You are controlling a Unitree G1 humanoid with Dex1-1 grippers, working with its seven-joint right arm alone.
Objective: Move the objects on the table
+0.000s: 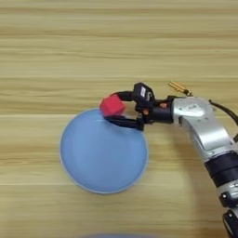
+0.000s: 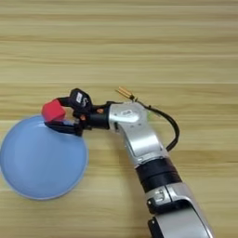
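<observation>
A red cube (image 1: 112, 105) sits between the two black fingers of my right gripper (image 1: 118, 108), which is shut on it. The cube hangs over the far right rim of the round blue plate (image 1: 100, 158). The right eye view shows the same cube (image 2: 53, 111) in the gripper (image 2: 59, 114) above the plate's (image 2: 39, 162) upper edge. My silver forearm (image 2: 135, 128) reaches in from the lower right. The white cube and the lime-green bar are out of view.
A screwdriver with a yellow-orange handle (image 1: 179, 87) lies on the wooden table (image 1: 69, 56) just behind my wrist. A black cable (image 2: 169, 128) loops off the forearm to the right.
</observation>
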